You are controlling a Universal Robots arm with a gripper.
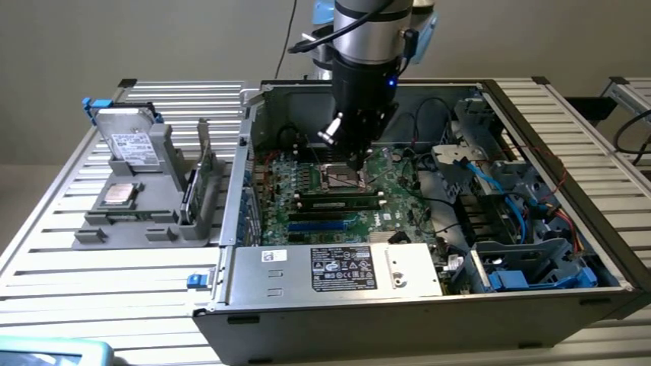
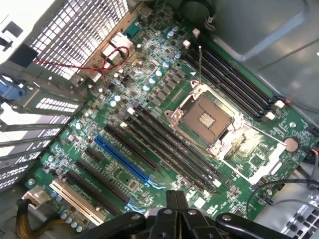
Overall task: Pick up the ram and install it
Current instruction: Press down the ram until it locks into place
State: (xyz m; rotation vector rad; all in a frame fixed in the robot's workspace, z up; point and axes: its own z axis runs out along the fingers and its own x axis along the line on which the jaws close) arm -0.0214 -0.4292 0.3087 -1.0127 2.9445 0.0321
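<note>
My gripper [image 1: 354, 162] hangs inside the open computer case, just above the empty processor socket [image 1: 341, 179] on the green motherboard [image 1: 392, 221]. In the wrist view the gripper [image 2: 175, 201] is shut, its two fingers pressed together with nothing between them, over the board beside the socket [image 2: 203, 118]. The ram [image 1: 341, 204], a long narrow green stick with a pale label, sits seated among the black memory slots in front of the socket in the exterior view. In the wrist view I cannot tell it apart from the black slots [image 2: 172, 147].
A grey holder [image 1: 91, 232] on the exterior view's left carries a silver processor chip [image 1: 120, 194], a hard drive [image 1: 133, 141] and an upright green expansion card [image 1: 206, 174]. The power supply [image 1: 346, 268], blue cables [image 1: 489, 179] and the case walls [image 1: 249, 137] hem in the board.
</note>
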